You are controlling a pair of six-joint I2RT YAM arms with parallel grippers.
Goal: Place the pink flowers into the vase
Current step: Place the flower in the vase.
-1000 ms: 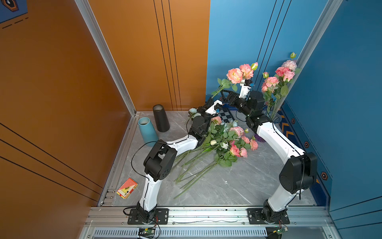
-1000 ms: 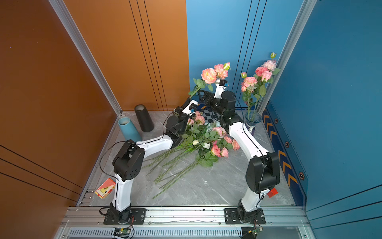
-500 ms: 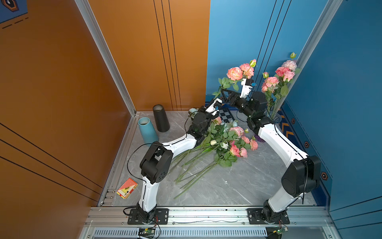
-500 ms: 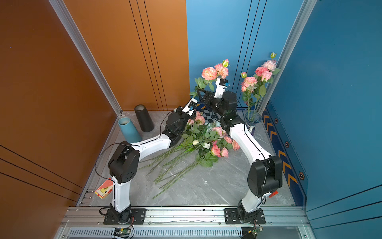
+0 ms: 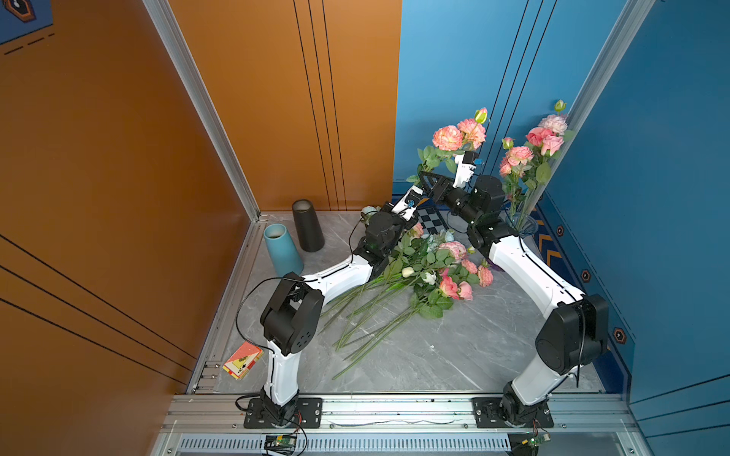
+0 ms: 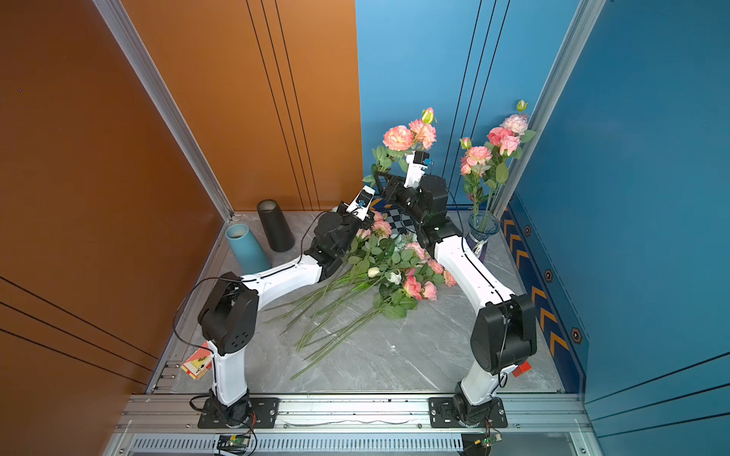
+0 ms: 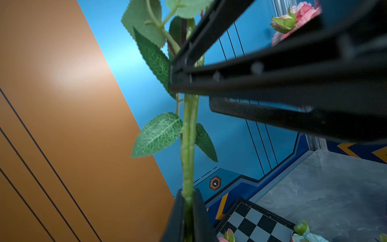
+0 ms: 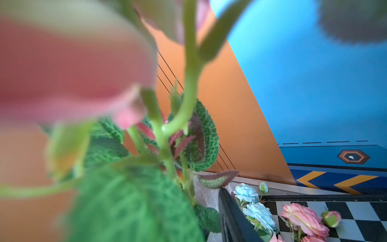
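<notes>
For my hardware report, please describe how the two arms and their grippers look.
The left arm and right arm have white links, bulky black joints and black bolted base plates. Thin black cables run along them. The left gripper and right gripper have slim black fingers.

A tall black cup (image 5: 307,231) stood left of the middle in a top view, on the gray table (image 5: 434,355), just beside a blue cup (image 5: 282,248). A small orange card box (image 5: 242,360) lay at the lower left. A checkered board (image 5: 432,222) lay near the back wall.
</notes>
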